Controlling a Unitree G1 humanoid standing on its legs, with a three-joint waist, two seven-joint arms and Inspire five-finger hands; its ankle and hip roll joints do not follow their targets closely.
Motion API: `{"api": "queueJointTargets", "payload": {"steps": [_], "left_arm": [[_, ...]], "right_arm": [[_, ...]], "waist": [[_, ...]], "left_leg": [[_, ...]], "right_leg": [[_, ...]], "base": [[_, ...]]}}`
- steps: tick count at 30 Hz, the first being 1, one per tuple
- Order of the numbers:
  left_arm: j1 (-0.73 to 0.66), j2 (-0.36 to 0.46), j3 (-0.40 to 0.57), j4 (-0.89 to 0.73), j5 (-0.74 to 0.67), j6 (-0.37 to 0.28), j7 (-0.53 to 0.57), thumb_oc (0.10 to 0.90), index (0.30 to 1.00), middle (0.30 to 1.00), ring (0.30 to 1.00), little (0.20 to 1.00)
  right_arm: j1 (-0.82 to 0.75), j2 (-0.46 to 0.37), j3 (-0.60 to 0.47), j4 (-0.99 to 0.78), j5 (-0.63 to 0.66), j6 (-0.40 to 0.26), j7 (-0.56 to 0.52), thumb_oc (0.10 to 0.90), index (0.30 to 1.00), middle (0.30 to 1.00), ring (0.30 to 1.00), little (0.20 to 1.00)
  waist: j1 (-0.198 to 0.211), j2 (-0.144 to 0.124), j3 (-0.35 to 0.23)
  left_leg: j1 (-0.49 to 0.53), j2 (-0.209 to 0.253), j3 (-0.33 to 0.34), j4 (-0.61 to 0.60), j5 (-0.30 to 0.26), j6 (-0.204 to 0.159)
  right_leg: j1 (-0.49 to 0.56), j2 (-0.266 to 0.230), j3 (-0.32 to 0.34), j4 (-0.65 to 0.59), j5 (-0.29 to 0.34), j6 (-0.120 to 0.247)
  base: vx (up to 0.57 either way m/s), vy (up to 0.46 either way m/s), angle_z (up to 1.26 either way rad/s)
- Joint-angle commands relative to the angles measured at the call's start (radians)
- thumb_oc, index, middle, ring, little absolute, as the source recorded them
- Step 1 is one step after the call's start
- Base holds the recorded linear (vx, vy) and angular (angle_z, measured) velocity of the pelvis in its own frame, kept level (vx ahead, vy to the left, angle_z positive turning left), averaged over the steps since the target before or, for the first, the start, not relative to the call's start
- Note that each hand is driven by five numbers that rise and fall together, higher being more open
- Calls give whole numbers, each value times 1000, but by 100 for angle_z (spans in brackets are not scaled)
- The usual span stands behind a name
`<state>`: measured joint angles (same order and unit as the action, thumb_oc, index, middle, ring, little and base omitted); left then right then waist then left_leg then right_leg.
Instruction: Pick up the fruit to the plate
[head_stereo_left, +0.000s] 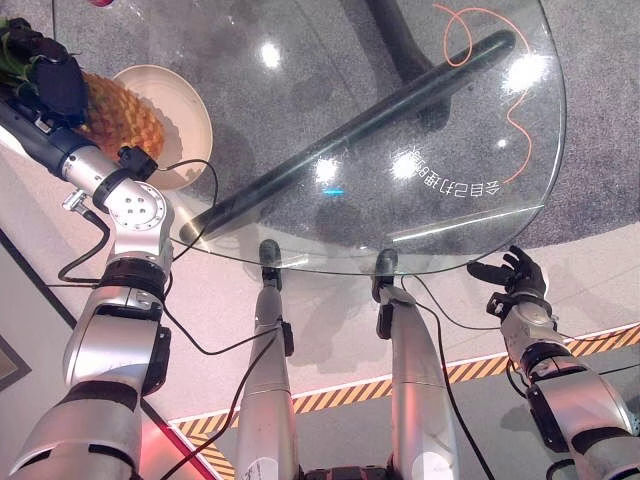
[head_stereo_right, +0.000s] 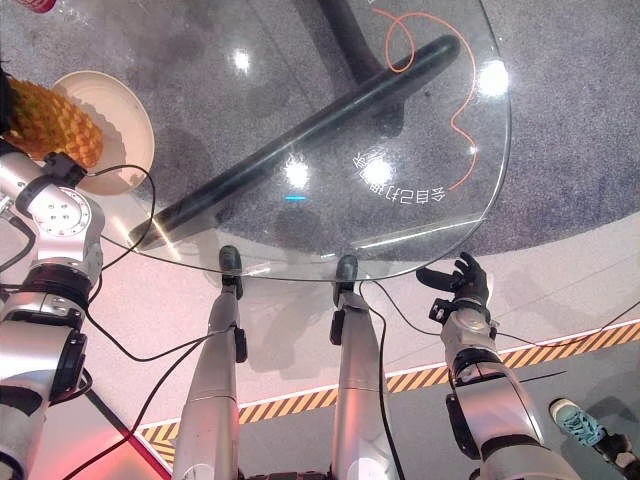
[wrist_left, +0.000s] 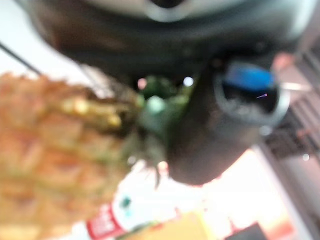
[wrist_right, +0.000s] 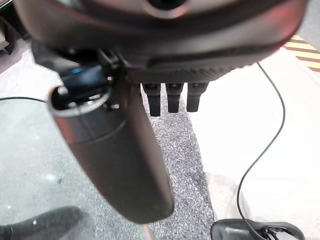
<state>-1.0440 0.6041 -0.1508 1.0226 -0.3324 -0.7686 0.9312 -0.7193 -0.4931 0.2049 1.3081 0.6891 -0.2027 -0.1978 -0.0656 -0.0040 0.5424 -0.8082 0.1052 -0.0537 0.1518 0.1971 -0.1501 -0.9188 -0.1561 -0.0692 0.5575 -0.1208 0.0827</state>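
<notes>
Fingers of the left hand (head_stereo_left: 50, 75) curl round the pineapple (head_stereo_left: 120, 115) near its leafy crown, holding it over the plate (head_stereo_left: 185, 110) at the far left edge of the glass table (head_stereo_left: 400, 130). We cannot tell whether the fruit's lower end already rests in the plate or hangs just above it.

We judge the pineapple heavy for one hand, stiff, rough-skinned and so not slippery; the crown end is narrow enough to wrap, but the weight hangs away from the grip and could swing. A hold lower on the body would steady it, if the hand can span it.

Our right hand (head_stereo_right: 462, 282) sits off the table's near right edge, fingers loosely spread, empty.

From the head, we see plate, fruit and table together. The left wrist view adds the green leaves (wrist_left: 160, 100) beside the thumb and the scaly skin up close, blurred. The right wrist view confirms straight fingers with nothing between them.
</notes>
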Motion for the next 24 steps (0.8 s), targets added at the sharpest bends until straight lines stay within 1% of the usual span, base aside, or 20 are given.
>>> {"api": "queueJointTargets", "payload": {"steps": [1,2,5,6,7,11,12,13,16,17,18,20,21,24], "left_arm": [[-156,71,23,12,58,-97,61,100,300,300,300,200],[-166,72,18,13,57,-95,61,100,300,300,300,200],[-178,74,15,25,44,-96,51,100,300,300,300,200],[-178,73,15,28,38,-98,46,100,300,300,300,200],[-183,73,17,35,17,-103,35,100,300,300,300,200],[-195,79,17,56,-32,-101,-11,100,300,300,300,200],[-195,78,15,58,-38,-99,-21,100,300,300,300,200],[-198,78,15,61,-42,-99,-28,100,300,300,300,200],[-199,78,16,75,-52,-101,-44,100,300,300,300,200],[-198,78,15,77,-54,-102,-46,100,300,300,300,200],[-201,79,16,85,-52,-106,-46,100,300,300,300,200],[-200,79,16,89,-54,-106,-49,100,300,300,300,200],[-204,82,15,93,-56,-106,-51,100,300,300,300,200],[-202,87,14,100,-74,-107,-61,100,300,300,300,200]], "right_arm": [[28,-22,40,17,-23,-2,-23,800,900,900,900,900],[25,-24,42,13,-23,-2,-23,800,900,900,900,900],[22,-20,43,6,-32,-2,-29,800,900,900,900,900],[23,-19,44,6,-34,-1,-29,800,900,900,900,900],[21,-17,45,4,-34,-4,-33,800,900,900,900,900],[21,-12,49,-2,-36,0,-33,800,900,900,900,900],[23,-11,50,-5,-36,2,-35,800,900,900,900,900],[19,-10,50,-7,-36,5,-36,800,900,900,900,900],[20,-8,51,-3,-33,6,-29,800,900,900,900,900],[21,-7,53,-2,-32,7,-29,800,900,900,900,900],[17,-5,53,0,-34,10,-27,800,900,900,900,900],[19,-6,54,0,-34,18,-22,800,900,900,900,900],[20,-6,55,1,-32,26,-17,800,900,900,900,900],[24,-8,55,8,-29,33,-11,800,900,900,900,900]], "waist": [[5,-48,-22],[3,-50,-22],[0,-55,-22],[0,-55,-22],[-2,-56,-22],[-6,-61,-22],[-6,-61,-22],[-7,-62,-22],[-7,-64,-22],[-7,-65,-22],[-9,-66,-22],[-10,-67,-22],[-11,-67,-22],[-11,-66,-22]], "left_leg": [[4,-67,30,162,-185,47],[-3,-67,29,160,-175,47],[-2,-65,30,157,-173,45],[3,-65,30,160,-182,44],[-5,-64,30,157,-172,45],[-7,-62,31,157,-171,44],[-2,-61,31,159,-179,44],[-9,-62,31,155,-167,45],[-9,-61,33,157,-169,44],[-5,-60,33,160,-178,43],[-10,-60,34,155,-168,44],[-3,-58,35,156,-177,43],[-7,-58,36,153,-167,43],[-4,-59,36,153,-168,44]], "right_leg": [[113,96,1,-215,81,0],[107,97,2,-218,90,0],[108,101,4,-220,91,0],[112,101,4,-217,82,0],[105,102,6,-220,91,-1],[103,107,9,-219,91,-2],[107,107,10,-215,83,-2],[102,107,10,-221,94,-2],[102,108,12,-221,93,-2],[106,109,12,-218,85,-1],[102,109,13,-224,95,-2],[108,110,14,-223,88,-2],[103,109,14,-227,98,-2],[106,109,15,-229,98,-2]], "base": [[0,0,0],[0,0,0],[0,0,0],[0,0,0],[0,0,0],[0,0,0],[0,0,0],[0,0,0],[0,0,0],[0,0,0],[0,0,0],[0,0,0],[0,0,0],[0,0,0]]}}
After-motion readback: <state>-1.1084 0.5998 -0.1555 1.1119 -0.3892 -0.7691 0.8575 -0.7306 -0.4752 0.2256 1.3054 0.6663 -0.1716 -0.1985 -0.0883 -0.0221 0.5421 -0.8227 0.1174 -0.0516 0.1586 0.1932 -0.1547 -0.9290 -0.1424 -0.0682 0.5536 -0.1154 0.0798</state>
